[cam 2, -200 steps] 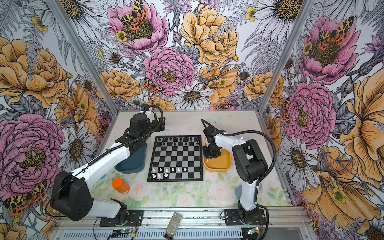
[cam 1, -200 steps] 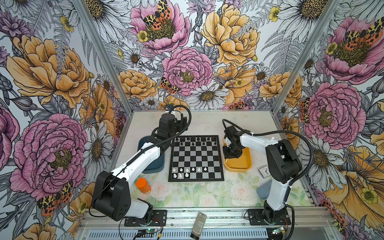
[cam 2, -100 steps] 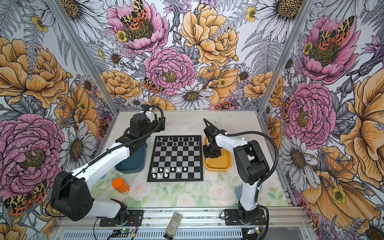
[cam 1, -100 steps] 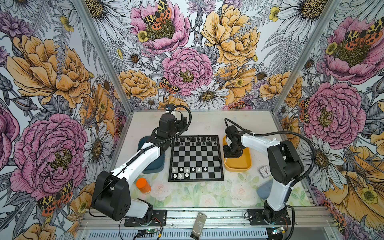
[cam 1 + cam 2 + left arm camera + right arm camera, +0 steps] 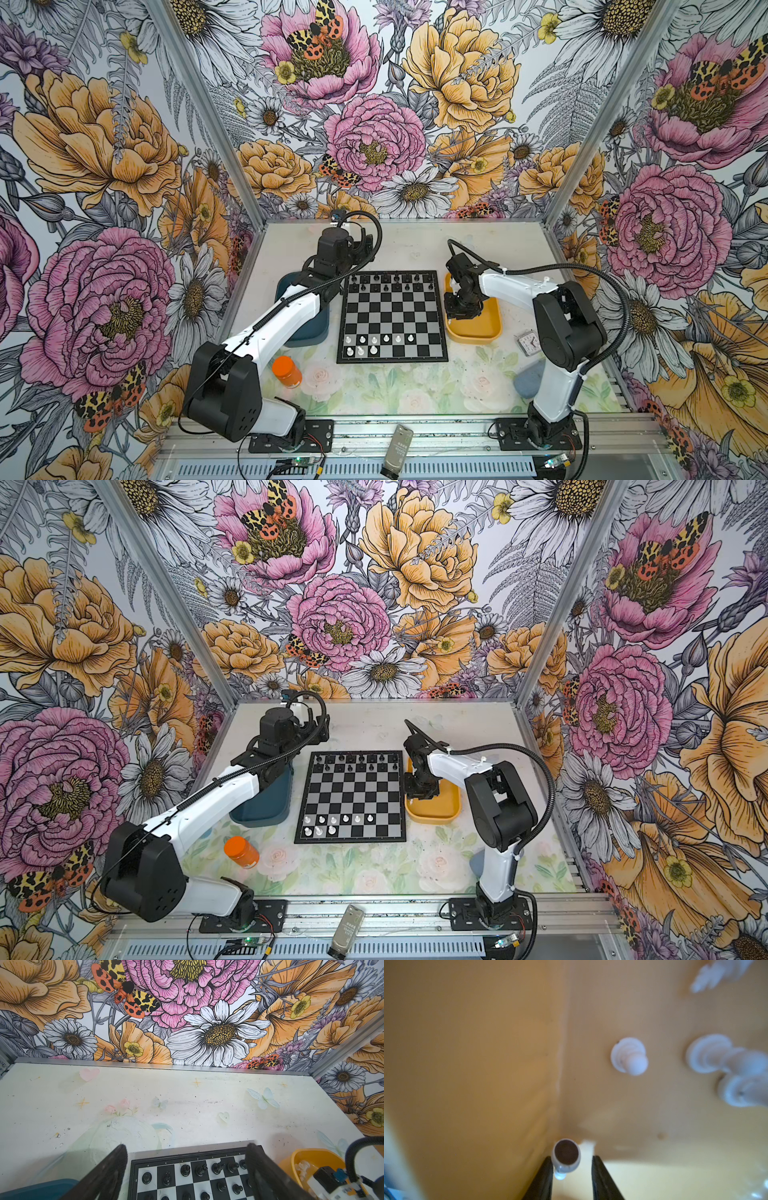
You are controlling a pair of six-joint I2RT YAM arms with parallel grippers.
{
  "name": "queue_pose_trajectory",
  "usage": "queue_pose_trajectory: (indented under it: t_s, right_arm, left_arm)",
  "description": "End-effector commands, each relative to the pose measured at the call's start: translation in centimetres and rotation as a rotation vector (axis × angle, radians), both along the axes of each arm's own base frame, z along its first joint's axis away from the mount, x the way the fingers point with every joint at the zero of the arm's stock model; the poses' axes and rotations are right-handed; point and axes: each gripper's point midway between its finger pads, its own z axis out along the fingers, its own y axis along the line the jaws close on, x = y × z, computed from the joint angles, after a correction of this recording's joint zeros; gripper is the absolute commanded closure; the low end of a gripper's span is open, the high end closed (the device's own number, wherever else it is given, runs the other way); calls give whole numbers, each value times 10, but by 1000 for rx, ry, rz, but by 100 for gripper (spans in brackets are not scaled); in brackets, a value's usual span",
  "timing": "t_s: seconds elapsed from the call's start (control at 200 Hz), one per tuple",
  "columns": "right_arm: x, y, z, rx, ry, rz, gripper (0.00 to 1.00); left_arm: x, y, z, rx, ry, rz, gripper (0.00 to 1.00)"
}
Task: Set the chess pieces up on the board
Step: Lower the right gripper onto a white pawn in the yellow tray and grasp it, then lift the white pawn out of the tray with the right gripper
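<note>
Right wrist view shows one white piece point(image 5: 566, 1152), its dark round base turned to the camera, lying between the fingers point(image 5: 544, 1178) of the right gripper point(image 5: 572, 1157) low in the yellow tray point(image 5: 467, 1064). The piece rests against one finger with a sliver of gap at the other, and whether it is pinched cannot be told. More white chess pieces point(image 5: 629, 1056) lie loose and blurred on the tray floor nearby. In both top views the rest of the white set stands on the board point(image 5: 392, 311) at its near side: six in the second row and three behind them at the left corner point(image 5: 360, 351). The black pieces point(image 5: 397, 277) line the two far rows. The tray sits just beside the board's right edge, and a blue bin point(image 5: 309, 332) sits beside its left edge under the left arm. The left gripper point(image 5: 187, 1147) hangs over the board's far left corner, its fingers point(image 5: 112, 1167) spread wide with nothing between them. Small letters and a digit are printed along the board's border point(image 5: 197, 1158), too small to read surely. On the table lie an orange-lidded jar point(image 5: 286, 371) and a small clock point(image 5: 528, 344). A grey device point(image 5: 398, 453) on the front rail carries writing too fine to read.
</note>
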Motion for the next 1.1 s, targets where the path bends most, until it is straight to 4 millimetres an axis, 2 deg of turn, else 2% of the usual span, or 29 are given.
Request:
queue_pose_trajectory:
  t_s: [0.0, 0.51, 0.71, 0.881, 1.096]
  right_arm:
    - [5, 1, 2, -9, -29, -7, 67]
    - [8, 0, -13, -44, -6, -7, 74]
    - [7, 0, -15, -47, -2, -3, 89]
    - [9, -2, -10, -53, -19, -5, 99]
    - [10, -5, 0, -56, -49, -8, 100]
  left_arm:
    - [-2, 1, 6, -10, -22, -17, 10]
    - [-3, 2, 6, -13, -22, -14, 10]
    - [-3, 2, 5, -12, -21, -16, 10]
    - [-4, 0, 5, -13, -21, -19, 10]
    - [-4, 0, 7, -17, -24, -22, 10]
